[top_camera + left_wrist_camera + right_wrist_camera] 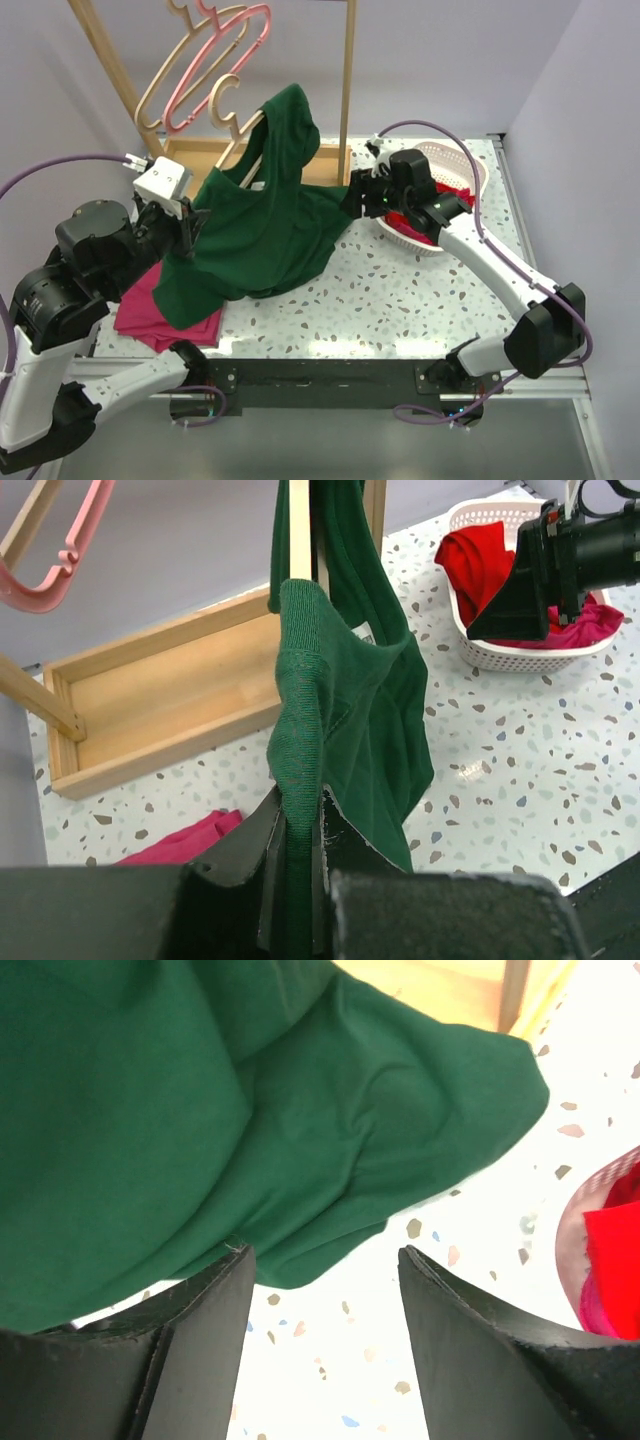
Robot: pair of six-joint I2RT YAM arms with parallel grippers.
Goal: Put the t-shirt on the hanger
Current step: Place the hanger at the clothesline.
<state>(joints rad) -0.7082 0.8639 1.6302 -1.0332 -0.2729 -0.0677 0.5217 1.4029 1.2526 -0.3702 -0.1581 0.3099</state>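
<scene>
Over speckled table (400,290), raised left pincer (300,830) pinches the t-shirt (260,230) (draped on the hanger (299,530)), right pincer (325,1260) spread beside it

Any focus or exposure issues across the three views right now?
Top external: sharp, evenly lit, soft shadow under the t-shirt. Left wrist: the left gripper is blurred near the lens; small glare spot on the table. Right wrist: table blown out at top right, the right gripper dark and soft.
</scene>
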